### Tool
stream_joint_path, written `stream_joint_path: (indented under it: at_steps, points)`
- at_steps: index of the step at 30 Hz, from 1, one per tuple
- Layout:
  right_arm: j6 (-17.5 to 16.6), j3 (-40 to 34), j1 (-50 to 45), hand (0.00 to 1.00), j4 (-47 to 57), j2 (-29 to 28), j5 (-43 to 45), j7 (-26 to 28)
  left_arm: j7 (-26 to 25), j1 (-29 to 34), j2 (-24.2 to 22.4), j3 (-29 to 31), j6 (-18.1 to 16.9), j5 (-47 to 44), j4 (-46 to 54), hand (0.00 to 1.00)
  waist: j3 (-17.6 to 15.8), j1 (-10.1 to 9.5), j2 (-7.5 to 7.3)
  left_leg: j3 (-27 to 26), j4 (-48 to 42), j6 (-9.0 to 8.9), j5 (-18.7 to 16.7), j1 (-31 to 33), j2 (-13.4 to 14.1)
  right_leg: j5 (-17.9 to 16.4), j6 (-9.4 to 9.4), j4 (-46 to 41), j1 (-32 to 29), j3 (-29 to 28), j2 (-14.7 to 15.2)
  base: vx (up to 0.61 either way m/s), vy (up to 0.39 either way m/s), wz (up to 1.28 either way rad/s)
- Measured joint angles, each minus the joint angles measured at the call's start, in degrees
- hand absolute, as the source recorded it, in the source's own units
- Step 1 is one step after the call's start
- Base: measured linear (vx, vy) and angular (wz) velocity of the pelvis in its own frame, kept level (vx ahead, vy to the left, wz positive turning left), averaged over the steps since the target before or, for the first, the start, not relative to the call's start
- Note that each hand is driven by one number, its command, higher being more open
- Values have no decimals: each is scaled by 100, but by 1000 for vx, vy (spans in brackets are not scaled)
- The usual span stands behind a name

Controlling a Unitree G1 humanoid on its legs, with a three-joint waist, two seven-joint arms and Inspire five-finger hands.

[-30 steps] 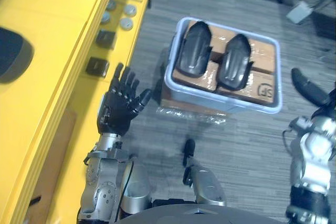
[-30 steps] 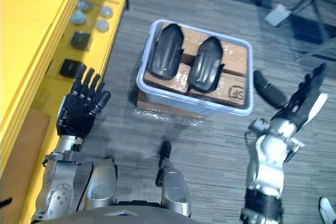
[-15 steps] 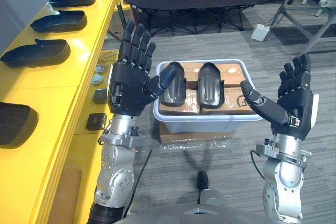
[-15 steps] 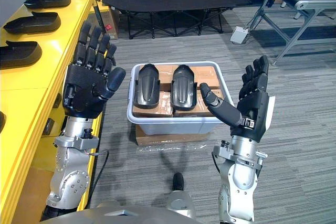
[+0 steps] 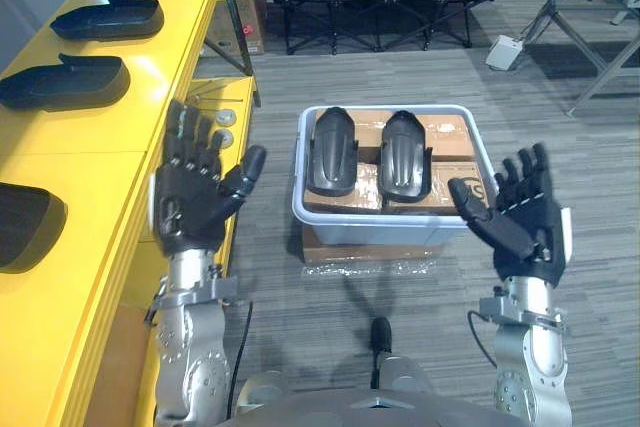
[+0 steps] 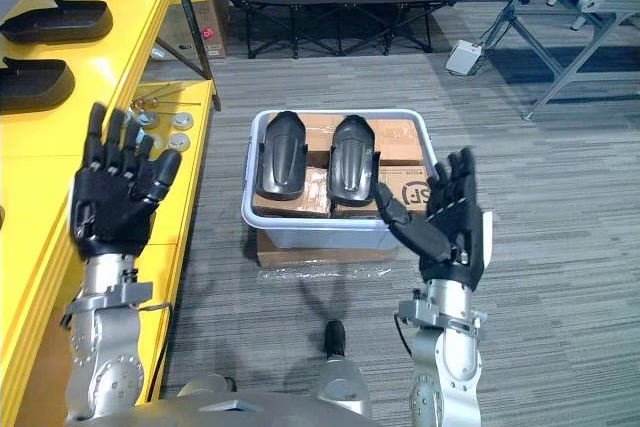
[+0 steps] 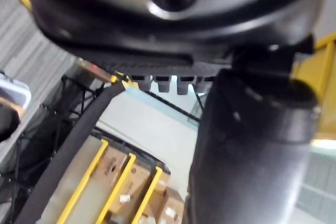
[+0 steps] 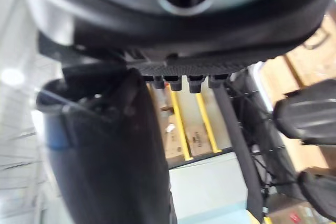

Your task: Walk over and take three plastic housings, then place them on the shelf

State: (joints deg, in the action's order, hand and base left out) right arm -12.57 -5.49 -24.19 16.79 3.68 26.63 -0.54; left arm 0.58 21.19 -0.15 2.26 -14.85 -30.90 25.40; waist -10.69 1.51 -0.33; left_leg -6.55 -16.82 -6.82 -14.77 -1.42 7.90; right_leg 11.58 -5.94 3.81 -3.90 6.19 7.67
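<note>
— Where are the housings?
— Two black housings (image 5: 330, 150) lie side by side on cardboard boxes (image 5: 445, 134) in the grey bin (image 5: 370, 231). More sit on the yellow shelf (image 5: 100, 137).
— And the hands?
— The left hand (image 5: 195, 205) and right hand (image 5: 522, 225) are raised, fingers spread, holding nothing. There is bare floor (image 5: 400, 72) around the bin.

Yellow shelf (image 5: 110, 137) bears black housings (image 5: 62, 82); floor (image 5: 600, 197) carries bin (image 5: 375, 230), apparently atop cardboard (image 5: 350, 250)
</note>
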Motion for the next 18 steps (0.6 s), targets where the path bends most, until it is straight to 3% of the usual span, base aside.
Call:
stream_joint_path:
  at_steps: [4, 8, 9, 10, 11, 12, 13, 14, 15, 16, 17, 18]
  points:
    - [210, 65, -303, 100, -166, -180, 294, 70, 0, 199, 5, 100, 0, -1, 0, 100, -55, 6, -4, -62, -301, 34, -189, -1, 59, -16, 19, -172, -49, -51, 25, -8, 77, -15]
    - [207, 10, -295, 100, -406, -245, 334, 458, -24, 88, 43, 248, 0, -23, -1, 100, -249, 71, 71, -458, -875, 94, -562, -14, 372, -70, 30, -582, -230, -533, -145, -103, 101, -47]
    - [206, 7, -362, 100, -465, -285, 329, 621, -128, 84, 64, 248, -2, -14, -6, 100, -281, 138, 69, -436, -930, 86, -641, -50, 486, -360, 246, -992, -376, -588, -213, -106, 50, -17]
    - [206, 3, -414, 100, -469, -307, 319, 695, -199, 86, 81, 237, -8, -3, -5, 100, -288, 162, 53, -416, -932, 53, -673, -85, 531, -523, 244, -1301, -453, -610, -215, -43, -10, 9]
    - [198, -9, -518, 100, -464, -345, 306, 859, -333, 126, 69, 204, -28, -5, -5, 100, -287, 198, 45, -343, -982, -73, -730, -138, 682, -793, 196, -1860, -526, -650, -213, 46, -82, 36]
    - [182, -24, -601, 100, -450, -385, 297, 975, -401, 135, 73, 136, -82, -16, -9, 100, -268, 227, -2, -102, -1038, -317, -761, -130, 792, -1122, -186, -2341, -511, -618, -146, 75, -137, 53]
    - [182, -23, -617, 100, -438, -400, 288, 995, -426, 135, 82, 92, -139, -17, -9, 100, -248, 227, -60, 13, -1036, -351, -729, -110, 819, -1320, -448, -2493, -494, -560, -81, 128, -242, 79]
    - [185, -21, -612, 100, -344, -414, 183, 971, -453, 123, 73, 38, -180, -21, -13, 100, -221, 200, -118, 233, -1015, -457, -654, -32, 902, -1871, -509, -2653, -462, -413, -73, 122, -261, 71]
    - [190, -32, -574, 100, -276, -396, 96, 959, -460, 115, 44, 15, -176, -91, -40, 100, -234, 202, -89, 332, -973, -493, -589, 7, 982, -2012, -269, -2756, -475, -274, -123, 147, -378, 98]
    - [217, -51, -511, 100, -207, -385, 41, 962, -460, 134, -5, -45, -140, -467, -137, 100, -214, 233, -112, 334, -894, -335, -330, 31, 1051, -2187, -57, -3008, -493, 6, -131, 153, -399, 96]
    - [244, -53, -431, 100, -186, -384, -18, 958, -401, 155, -60, -75, -110, -767, -368, 100, -215, 237, -95, 189, -887, 113, 17, 88, 1079, -2303, 101, -3139, -452, 220, -77, 147, -392, 94]
    - [268, -57, -413, 100, -152, -372, -105, 958, -359, 168, -98, -83, -98, -787, -498, 100, -221, 243, -74, 119, -841, 221, 211, 92, 1079, -2338, 163, -3133, -392, 298, -62, 190, -517, 80]
